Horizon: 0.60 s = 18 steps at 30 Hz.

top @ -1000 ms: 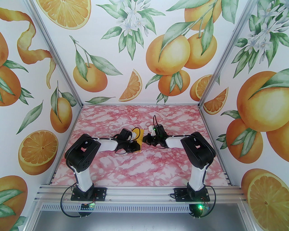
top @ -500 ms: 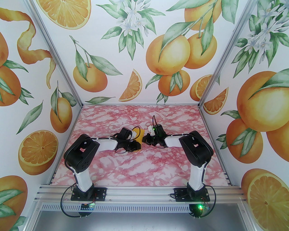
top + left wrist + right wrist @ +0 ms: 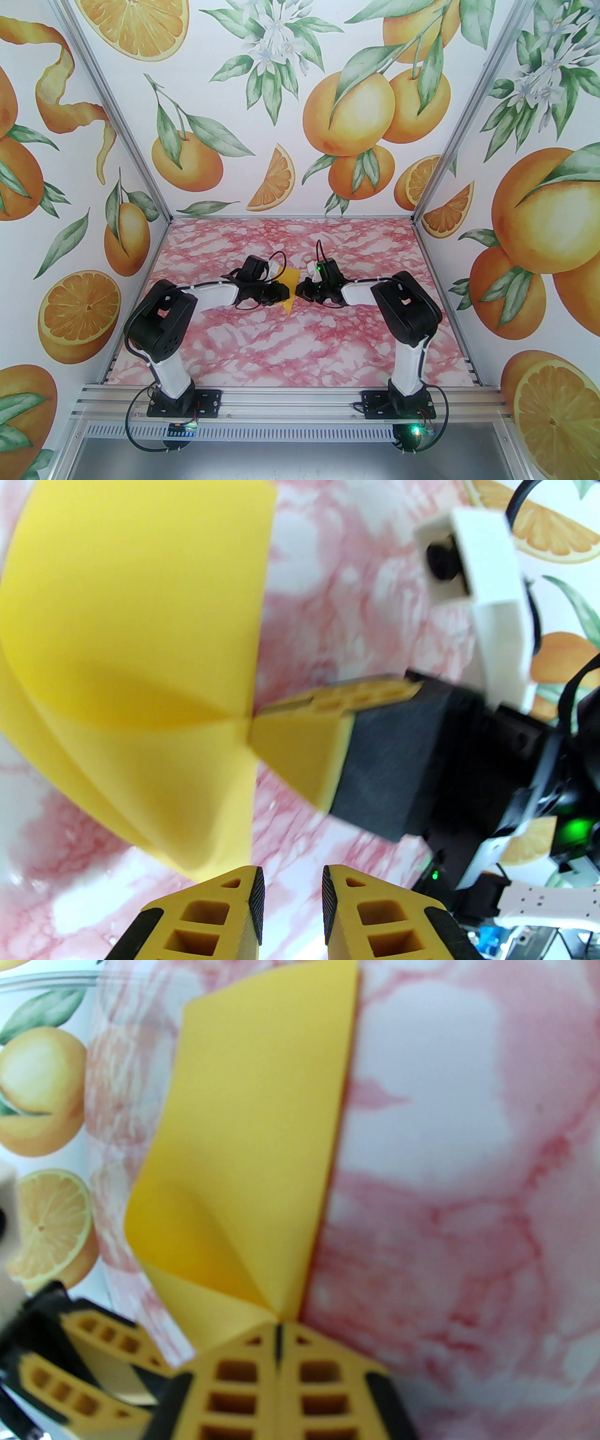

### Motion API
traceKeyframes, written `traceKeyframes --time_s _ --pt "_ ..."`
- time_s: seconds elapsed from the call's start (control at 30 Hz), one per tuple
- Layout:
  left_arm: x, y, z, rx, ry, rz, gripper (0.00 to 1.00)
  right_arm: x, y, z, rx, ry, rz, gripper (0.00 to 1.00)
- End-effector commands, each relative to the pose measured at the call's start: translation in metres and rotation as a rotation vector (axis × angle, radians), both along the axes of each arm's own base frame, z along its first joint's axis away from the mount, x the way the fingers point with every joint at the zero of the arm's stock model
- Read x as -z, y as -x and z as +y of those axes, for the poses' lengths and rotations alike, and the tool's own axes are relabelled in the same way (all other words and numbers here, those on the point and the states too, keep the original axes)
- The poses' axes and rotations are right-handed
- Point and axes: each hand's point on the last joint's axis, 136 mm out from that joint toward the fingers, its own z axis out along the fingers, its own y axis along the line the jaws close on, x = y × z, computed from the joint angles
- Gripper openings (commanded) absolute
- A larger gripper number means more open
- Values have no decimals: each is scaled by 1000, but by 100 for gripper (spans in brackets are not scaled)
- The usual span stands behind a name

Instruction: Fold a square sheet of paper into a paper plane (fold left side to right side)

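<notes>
The square sheet of paper (image 3: 287, 305) is yellow and bent over on itself into a loose doubled flap, not the dart shape of a paper plane. It stands mid-table between the two arms. My right gripper (image 3: 301, 291) is shut on the sheet's right edge; the right wrist view shows the closed tips (image 3: 279, 1330) pinching the middle of that edge where the paper (image 3: 253, 1147) puckers. My left gripper (image 3: 282, 294) is just left of the sheet. Its jaws (image 3: 293, 883) stand a little apart with nothing between them, and the paper (image 3: 131, 644) lies ahead and to the left of them.
The tabletop (image 3: 290, 347) is pink marble print. Walls printed with oranges (image 3: 347, 112) close in the back and both sides. An aluminium rail (image 3: 290, 398) carrying both arm bases runs along the near edge. The two wrists are close together at mid-table.
My left gripper has let go of the sheet, opened a little and drawn back, and its wrist has risen. The paper rests on the table, held by the right gripper, which has hardly moved.
</notes>
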Motion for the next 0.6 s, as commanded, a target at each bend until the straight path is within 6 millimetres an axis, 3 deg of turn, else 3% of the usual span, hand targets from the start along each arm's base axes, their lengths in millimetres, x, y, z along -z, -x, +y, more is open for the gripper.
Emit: traceKeyframes --time_s 0.0,0.33,0.57 --pt "-2 -15 -2 8 -8 -33 27 0 -9 2 3 14 -19 0" --pt "24 -19 7 -3 -60 -3 26 0 -10 3 1 12 -18 0" --pt "30 -13 10 -3 -66 11 25 1 -12 4 -1 13 -15 0"
